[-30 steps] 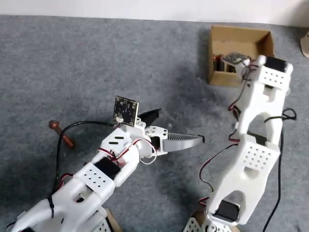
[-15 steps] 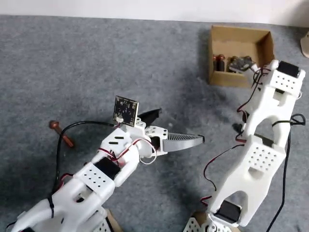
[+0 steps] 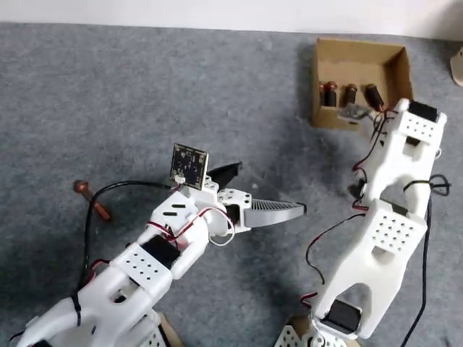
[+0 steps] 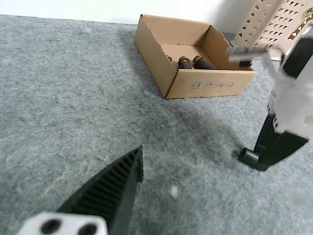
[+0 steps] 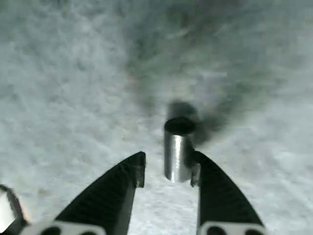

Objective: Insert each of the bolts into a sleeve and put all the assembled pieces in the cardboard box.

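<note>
- On the grey, felt-like bench (image 3: pixel 145 87), towards its far right side, sits the open cardboard box (image 3: pixel 396 69). It is a shallow brown rectangle with thin, raw-edged walls.
- Inside it, four assembled pieces (image 3: pixel 349 93) lie side by side along the wall nearest the arms. They are short cylinders, part dark and part reddish-brown.
- Near the bench's left side a loose bolt (image 3: pixel 91 200) lies flat. It is rusty copper in colour with a rounded head, and it sits just beside the left arm's black cable (image 3: pixel 116 186).
- Just in front of the box, the right claw (image 5: pixel 167 169) points down at the felt. It is black ribbed plastic on a white, hole-patterned arm, and its fingers stand apart on either side of a sleeve (image 5: pixel 178 149).
- That sleeve is a smooth grey metal tube lying on its side with its hollow end open. It touches one finger, and a gap shows between it and the other.
- Mid-bench, the left claw (image 3: pixel 272 187) hangs with its fingers spread wide over bare felt. One finger is a long ribbed wedge and the other a shorter black blade.
- A dark square circuit board (image 3: pixel 188 165) stands on the left arm's wrist.
- A pale label (image 4: pixel 212 85) runs along the box's outer wall, and its print is too small to read.
- Beyond the box stands a cream panel (image 4: pixel 288 22) pierced with triangular holes.
</note>
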Robot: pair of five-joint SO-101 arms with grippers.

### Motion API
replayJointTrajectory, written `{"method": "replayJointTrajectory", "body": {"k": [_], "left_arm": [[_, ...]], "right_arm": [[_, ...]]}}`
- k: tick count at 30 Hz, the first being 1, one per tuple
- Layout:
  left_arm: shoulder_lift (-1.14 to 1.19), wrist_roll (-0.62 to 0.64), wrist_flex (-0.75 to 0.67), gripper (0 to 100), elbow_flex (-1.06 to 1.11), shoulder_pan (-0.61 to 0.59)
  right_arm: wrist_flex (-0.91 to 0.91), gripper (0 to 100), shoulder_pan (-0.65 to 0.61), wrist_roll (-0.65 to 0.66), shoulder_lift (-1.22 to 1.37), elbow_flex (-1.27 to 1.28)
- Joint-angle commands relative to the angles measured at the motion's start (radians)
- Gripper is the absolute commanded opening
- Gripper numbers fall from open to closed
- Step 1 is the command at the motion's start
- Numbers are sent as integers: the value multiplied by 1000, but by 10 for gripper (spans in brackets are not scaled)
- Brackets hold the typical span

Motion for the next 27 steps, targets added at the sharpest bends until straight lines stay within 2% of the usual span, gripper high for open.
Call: {"method": "replayJointTrajectory", "body": {"k": [1, 12, 17, 21, 27], "left_arm": [[-2, -5, 3, 595, -39, -4], [-2, -5, 3, 595, -39, -4], [-2, -5, 3, 595, -39, -4], [-2, -5, 3, 595, -41, -5], [-2, -5, 3, 595, -42, -8]], "right_arm": [[18, 139, -16, 25, -16, 51], [16, 134, -18, 28, -7, 162], [-87, 125, -35, 18, -8, 236], [-168, 0, -44, -66, -12, 262], [-222, 5, -73, -193, -18, 259]]}}
